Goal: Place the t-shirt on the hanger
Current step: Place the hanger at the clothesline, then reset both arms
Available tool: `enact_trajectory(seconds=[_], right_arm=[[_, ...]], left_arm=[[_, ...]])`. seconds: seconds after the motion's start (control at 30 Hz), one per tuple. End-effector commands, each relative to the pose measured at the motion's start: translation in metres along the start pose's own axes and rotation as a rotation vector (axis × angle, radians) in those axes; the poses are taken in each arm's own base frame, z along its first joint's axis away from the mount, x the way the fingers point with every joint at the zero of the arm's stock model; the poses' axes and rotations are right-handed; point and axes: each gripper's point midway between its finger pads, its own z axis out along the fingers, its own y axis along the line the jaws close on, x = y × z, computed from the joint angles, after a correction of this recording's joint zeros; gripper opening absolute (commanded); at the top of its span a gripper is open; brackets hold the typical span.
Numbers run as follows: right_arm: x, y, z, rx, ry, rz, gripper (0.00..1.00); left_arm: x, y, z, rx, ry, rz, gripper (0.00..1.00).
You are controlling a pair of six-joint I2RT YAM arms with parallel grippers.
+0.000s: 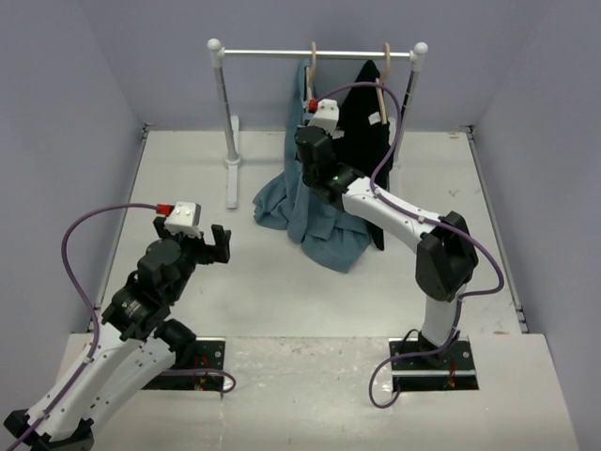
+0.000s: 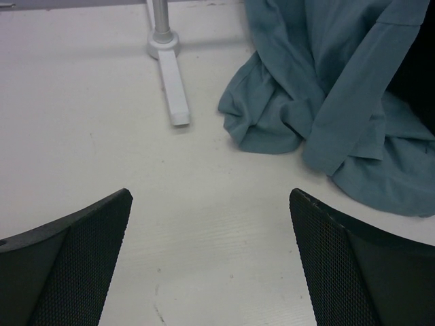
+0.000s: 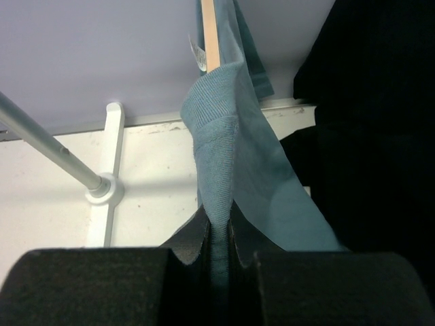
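**Rack** [image 1: 223, 103], white, at 12 o'clock of table [image 1: 282, 301]. Rail [image 1: 272, 54] runs 9-to-3. Holds 2 hooks:
- hanger [image 1: 311, 60], pale wood, hooked near mid-rail, carrying upper end of t-shirt.
- second hanger [image 1: 385, 56], same wood, at 3 o'clock of the first, carrying black garment [image 1: 362, 108].

**T-shirt** [image 1: 315, 216], blue-grey. Top end up at hanger, low end heaped on table below the rail. Long axis approx vertical, reading 12-to-6 in top view. Heap spreads toward 8 o'clock and 5 o'clock. Touches black garment along its 3 o'clock side. Wrist view: ribbed edge folded over the wooden arm, small white label [image 3: 197, 56] just beside the wood. Cannot tell if seated on both shoulders.

**R gripper** [image 3: 219, 238]. Raised just below the rail at shirt's top end, pointing to 12. Jaws together, pinched on a ribbed fold of t-shirt.

**L gripper** [image 2: 209, 195]. Raised well above table at approx 8 o'clock, well apart from shirt. Jaws wide apart, nothing between them. Faces rack's foot [image 2: 173, 88] and the shirt heap.
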Motion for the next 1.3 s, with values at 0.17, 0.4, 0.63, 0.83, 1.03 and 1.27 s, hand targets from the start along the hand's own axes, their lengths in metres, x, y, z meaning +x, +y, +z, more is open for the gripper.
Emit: enact_trajectory(seconds=[0.17,0.4,0.63,0.83,1.03,1.27], right_arm=[[-0.006,-0.004,-0.008,-0.032,-0.004,0.092,0.49],[-0.066,-0.022,-0.079,-0.124,-0.04,0.119,0.99],[-0.082,-0.087,-0.191,-0.26,0.026,0.081,0.99],[-0.058,-0.193,-0.247,-0.046,0.0,0.04,0.99],[-0.04,-0.227,-0.292,-0.104,-0.01,0.153,0.99],[-0.019,-0.243,-0.302,-0.09,0.005,0.18,0.99]], left_arm=[[-0.002,0.011,0.005,-0.084,0.0,-0.039,1.0],[-0.005,0.046,0.003,-0.321,-0.011,-0.158,1.0],[-0.03,0.058,-0.015,-0.358,-0.076,-0.239,1.0],[-0.036,0.077,-0.032,-0.427,-0.115,-0.174,1.0],[-0.028,0.077,-0.029,-0.426,-0.088,-0.148,1.0],[-0.021,0.066,-0.024,-0.36,-0.069,-0.134,1.0]])
